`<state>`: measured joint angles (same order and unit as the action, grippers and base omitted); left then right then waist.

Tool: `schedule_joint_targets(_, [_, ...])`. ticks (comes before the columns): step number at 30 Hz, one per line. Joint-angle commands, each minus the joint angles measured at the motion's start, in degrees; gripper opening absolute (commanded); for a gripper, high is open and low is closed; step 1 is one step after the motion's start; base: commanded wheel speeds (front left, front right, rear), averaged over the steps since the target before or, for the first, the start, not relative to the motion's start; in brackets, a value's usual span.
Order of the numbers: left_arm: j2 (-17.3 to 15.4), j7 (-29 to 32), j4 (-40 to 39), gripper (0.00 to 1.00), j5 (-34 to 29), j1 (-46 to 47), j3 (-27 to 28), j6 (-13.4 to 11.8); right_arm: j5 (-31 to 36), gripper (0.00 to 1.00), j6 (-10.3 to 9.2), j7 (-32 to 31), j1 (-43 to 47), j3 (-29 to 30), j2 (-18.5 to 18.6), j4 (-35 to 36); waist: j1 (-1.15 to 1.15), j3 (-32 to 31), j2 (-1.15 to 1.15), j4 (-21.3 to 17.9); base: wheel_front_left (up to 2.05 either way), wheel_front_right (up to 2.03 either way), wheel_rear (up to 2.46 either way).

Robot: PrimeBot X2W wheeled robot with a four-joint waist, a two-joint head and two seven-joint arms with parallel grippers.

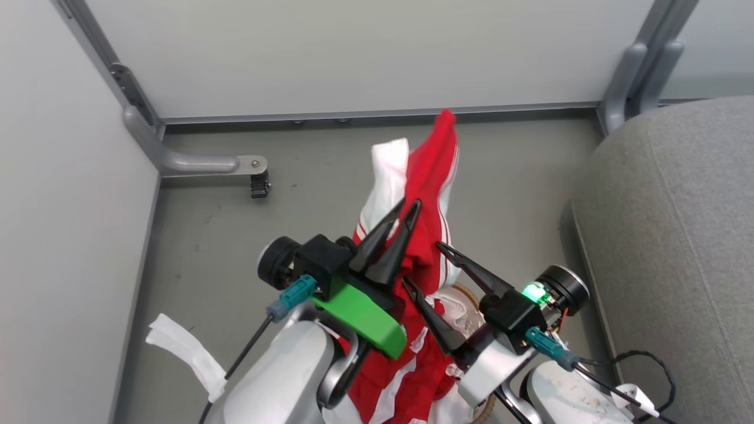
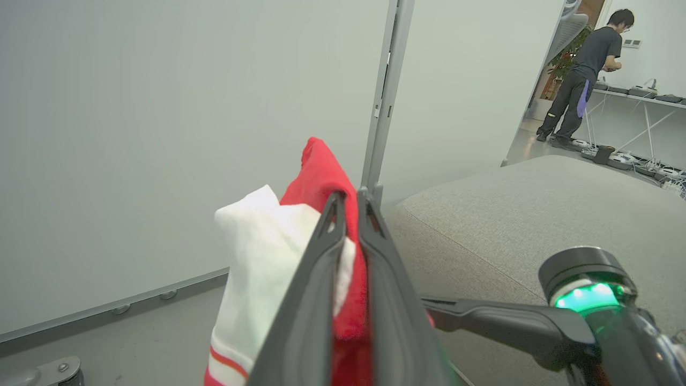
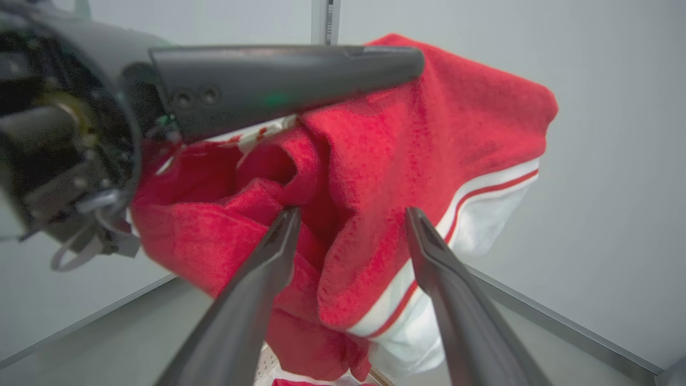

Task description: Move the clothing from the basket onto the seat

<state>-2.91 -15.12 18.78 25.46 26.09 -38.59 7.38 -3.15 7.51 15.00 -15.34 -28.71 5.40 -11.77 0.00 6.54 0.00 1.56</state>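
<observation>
Head view: the left gripper (image 1: 410,205) is clamped on the clothing (image 1: 433,171), which hangs down from it; the right gripper (image 1: 422,262) is spread apart just beside the cloth, with the basket (image 1: 469,292) under it and the seat (image 1: 677,235) to its right

Left wrist view: the fingers pinch red and white cloth, with the seat right of them

Right wrist view: the clothing hangs just ahead of the spread fingers

The left end effector (image 1: 410,206) is clamped on the red-and-white clothing (image 1: 433,159), which hangs above the floor (image 1: 235,235). The right end effector (image 1: 422,262) has its fingers spread beside the fabric. The grey seat (image 1: 677,235) lies at right.
</observation>
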Motion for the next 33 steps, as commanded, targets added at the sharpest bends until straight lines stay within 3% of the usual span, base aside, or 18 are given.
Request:
schedule_joint_targets(1, [-0.06,-0.04,-0.37,0.00,1.16,-1.12,-0.89,0.13,0.60,1.00,-0.04,0.26,-0.75,-0.10,-0.24,-0.43,0.00,-1.00,0.00,1.96,0.00,0.00,0.00])
schedule_joint_targets(7, [-0.06,-0.04,-0.73,0.00,5.06,-1.80,-5.37,0.13,0.05,1.00,-0.04,0.26,-3.21,-0.65,-1.79,-3.05,0.00,-1.41,0.00,4.99,0.00,0.00,0.00])
schedule_joint_targets(8, [-0.03,-0.04,-0.79,0.00,5.32,-1.82,-5.90,0.13,-0.43,0.77,-0.04,0.26,-3.26,-0.85,-1.87,-3.77,0.00,-1.46,0.00,5.37,0.00,0.00,0.00])
schedule_joint_targets(9, [-0.03,-0.04,-0.94,0.00,5.62,-1.81,-6.38,0.13,-1.56,0.00,-0.04,0.26,-3.34,-1.57,-1.99,-4.72,0.00,-1.58,0.00,5.83,0.00,0.00,0.00])
schedule_joint_targets(16, [-0.04,-0.02,-1.08,0.00,5.23,-2.79,-6.73,-0.24,-5.19,0.00,-0.04,0.27,-3.29,-0.29,-2.27,-5.35,0.00,-1.86,0.00,5.46,0.00,0.00,0.00])
schedule_joint_targets(17, [-0.05,-0.01,-0.94,0.16,4.94,-2.96,-6.42,-0.32,-5.32,0.00,-0.04,0.27,-3.07,-0.10,-2.24,-5.18,0.00,-1.83,0.00,4.96,0.00,0.00,0.00])
schedule_joint_targets(20, [-0.06,-0.01,-0.51,0.36,3.87,-3.49,-5.39,-0.47,-5.73,0.00,-0.04,0.27,-2.20,0.59,-2.22,-4.57,0.00,-1.75,0.00,2.42,0.00,0.00,0.00])
schedule_joint_targets(22, [-0.06,0.00,-0.63,1.00,3.15,-3.63,-4.68,-0.40,-5.96,0.00,-0.04,0.27,-1.71,1.49,-2.08,-4.01,0.00,-1.50,0.00,0.42,0.00,0.00,0.00])
schedule_joint_targets(33, [-0.10,-0.02,0.66,1.00,-2.92,-4.81,-1.11,-0.04,-6.53,0.00,-0.05,0.27,1.51,6.30,-0.77,-1.90,0.00,0.57,0.00,-15.99,0.00,0.00,0.00])
